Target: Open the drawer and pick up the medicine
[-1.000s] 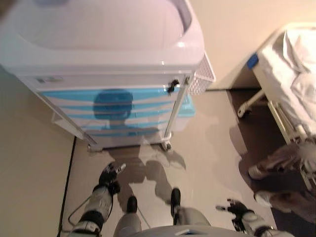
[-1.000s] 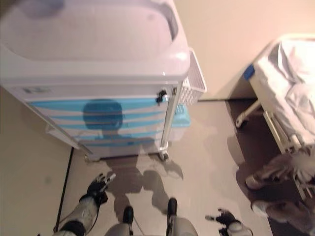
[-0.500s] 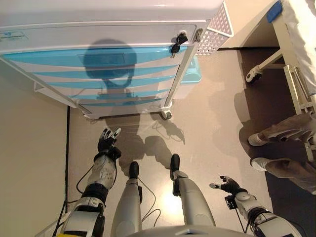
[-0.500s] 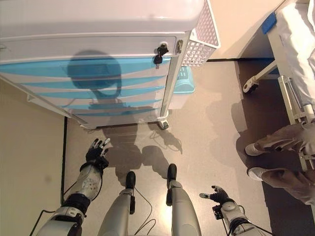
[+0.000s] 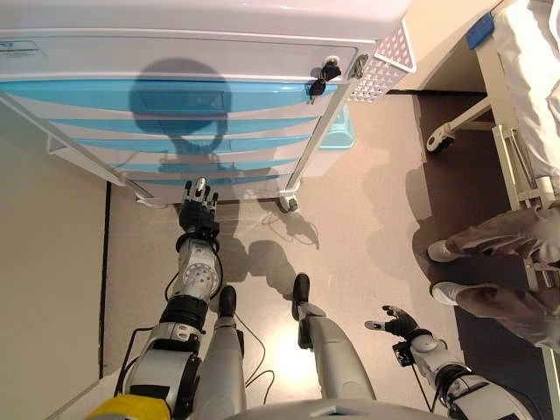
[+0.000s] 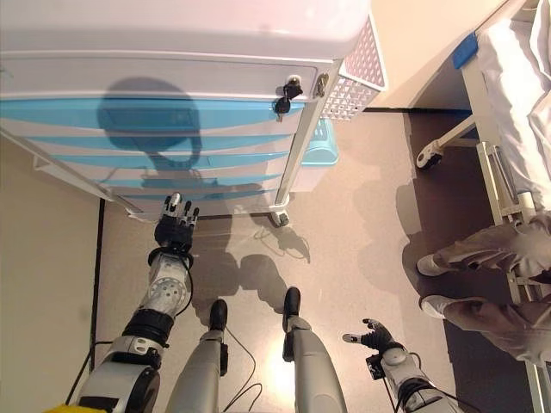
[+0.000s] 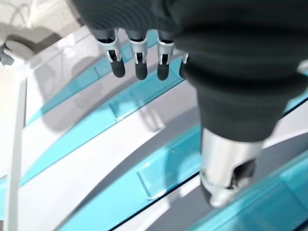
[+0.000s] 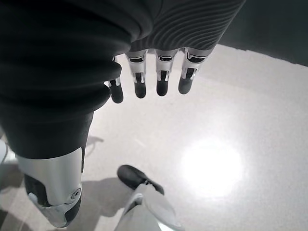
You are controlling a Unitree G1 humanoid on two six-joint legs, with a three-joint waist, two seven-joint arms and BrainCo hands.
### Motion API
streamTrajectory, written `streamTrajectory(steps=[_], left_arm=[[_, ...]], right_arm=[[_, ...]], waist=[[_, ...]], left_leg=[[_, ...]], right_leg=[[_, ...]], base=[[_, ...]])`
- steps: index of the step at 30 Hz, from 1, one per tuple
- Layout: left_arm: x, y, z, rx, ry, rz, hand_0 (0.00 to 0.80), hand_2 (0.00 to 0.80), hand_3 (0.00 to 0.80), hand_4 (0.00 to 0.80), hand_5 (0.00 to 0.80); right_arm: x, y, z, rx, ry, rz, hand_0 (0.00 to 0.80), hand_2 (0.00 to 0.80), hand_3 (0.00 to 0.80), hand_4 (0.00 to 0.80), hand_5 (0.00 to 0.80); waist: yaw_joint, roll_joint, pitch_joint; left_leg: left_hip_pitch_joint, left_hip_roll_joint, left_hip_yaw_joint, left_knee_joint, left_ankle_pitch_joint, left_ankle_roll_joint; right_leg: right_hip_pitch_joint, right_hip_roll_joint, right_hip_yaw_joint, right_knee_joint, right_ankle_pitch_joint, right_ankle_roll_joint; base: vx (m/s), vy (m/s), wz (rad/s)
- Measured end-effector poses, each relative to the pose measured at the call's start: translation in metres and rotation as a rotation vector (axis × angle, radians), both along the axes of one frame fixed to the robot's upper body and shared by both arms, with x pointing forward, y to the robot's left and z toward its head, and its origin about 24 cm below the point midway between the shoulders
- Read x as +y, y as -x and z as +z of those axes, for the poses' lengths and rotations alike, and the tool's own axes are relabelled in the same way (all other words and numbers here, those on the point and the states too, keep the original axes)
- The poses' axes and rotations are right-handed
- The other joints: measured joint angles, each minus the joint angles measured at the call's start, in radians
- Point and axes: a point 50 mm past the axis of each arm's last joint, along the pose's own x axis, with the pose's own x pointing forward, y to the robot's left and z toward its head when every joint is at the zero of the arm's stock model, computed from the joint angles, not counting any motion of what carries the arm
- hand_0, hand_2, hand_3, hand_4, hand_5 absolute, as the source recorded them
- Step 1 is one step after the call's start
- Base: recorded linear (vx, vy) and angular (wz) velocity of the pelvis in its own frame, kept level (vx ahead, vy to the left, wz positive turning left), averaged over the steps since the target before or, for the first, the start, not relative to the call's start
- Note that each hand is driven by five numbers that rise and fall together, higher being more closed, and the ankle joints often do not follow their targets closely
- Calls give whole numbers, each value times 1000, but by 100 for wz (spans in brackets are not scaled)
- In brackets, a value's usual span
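White cart [image 5: 219, 17] with turquoise-striped drawers [image 5: 175, 122]; white mesh basket [image 5: 385, 66].

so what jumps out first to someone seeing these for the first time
The white cart with turquoise-striped drawers, all shut, fills the top of the eye views, keys hanging at its upper right corner. The left hand reaches toward the lowest drawers with open fingers. At the right, a person's legs stand beside a bed.

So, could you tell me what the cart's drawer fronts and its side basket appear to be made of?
The drawer fronts look like glossy moulded plastic, white with blue bands: they carry soft reflections and shadow. The side basket looks like white plastic or coated wire lattice; which one, I cannot tell.
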Motion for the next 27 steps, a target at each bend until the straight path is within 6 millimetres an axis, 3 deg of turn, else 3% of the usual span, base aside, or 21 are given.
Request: streamTrajectory(steps=[17,27], left_arm=[[-11,-14,34,-146,7,-44,0,0,0,0,0],[-5,-15,44,-180,1,-43,0,0,0,0,0]], right_arm=[[2,-1,0,2,-16,21,0,0,0,0,0],[5,-2,0,1,-18,50,0,0,0,0,0]], waist=[[-41,-14,-1],[-46,-35,8]], left_leg=[[1,0,-10,-3,-3,4],[-3,1,-2,-4,-3,4]], right_leg=[[4,1,-5,-4,0,0],[-4,2,-1,-5,0,0]], base=[[2,-3,1],[0,0,0]])
